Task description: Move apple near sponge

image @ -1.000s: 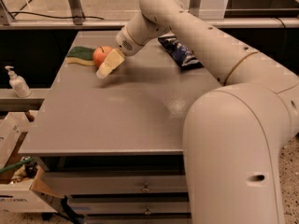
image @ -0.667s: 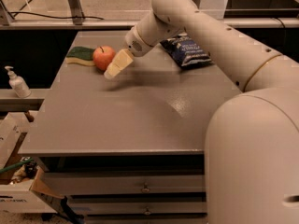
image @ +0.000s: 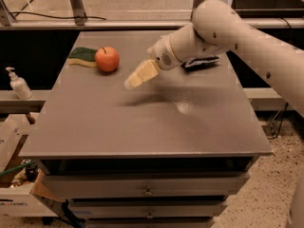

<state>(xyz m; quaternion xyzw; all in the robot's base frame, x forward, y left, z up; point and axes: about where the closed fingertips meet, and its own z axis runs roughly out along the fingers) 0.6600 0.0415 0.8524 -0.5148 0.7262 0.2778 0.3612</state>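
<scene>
Item 1. Cardboard box (image: 16, 201), on the floor at the counter's (image: 142, 122) lower left; contents indistinct.
Item 2. Drawers (image: 147, 190) beneath the counter, shut.
Item 3. Apple (image: 107, 59), upright at the counter's far left, just beside the right end of the sponge (image: 82, 57).
Item 4. Gripper (image: 137, 77), hovering above the counter right of the apple, apart from it and holding nothing; whether open or closed could not be told.
Item 5. Chip bag (image: 202, 61), partly behind the arm.
Item 6. Soap bottle (image: 18, 83), on a ledge at left.

One apple (image: 107, 59), one sponge (image: 81, 56), one bag (image: 202, 61), one bottle (image: 18, 84); jaws above table (image: 142, 127)
</scene>
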